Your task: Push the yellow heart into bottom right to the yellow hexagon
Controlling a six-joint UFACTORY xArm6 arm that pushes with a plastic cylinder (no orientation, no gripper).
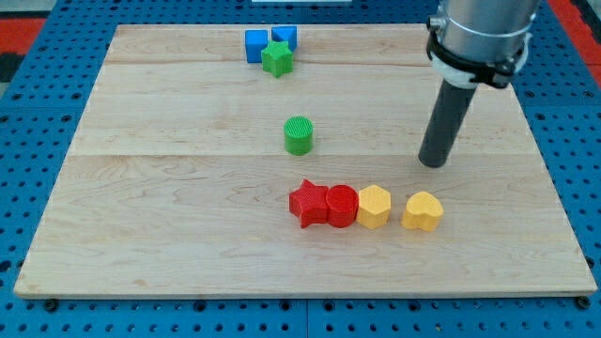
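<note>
The yellow heart [423,211] lies on the wooden board near the view's lower right. The yellow hexagon [374,206] sits just to its left, with a small gap between them. My tip [432,162] rests on the board above the heart, slightly to its right, not touching it. The rod rises from the tip to the arm at the view's top right.
A red cylinder [342,206] touches the hexagon's left side, and a red star [308,204] touches the cylinder. A green cylinder [299,135] stands mid-board. At the top, a green star [276,59] sits against two blue blocks [255,45] [285,37].
</note>
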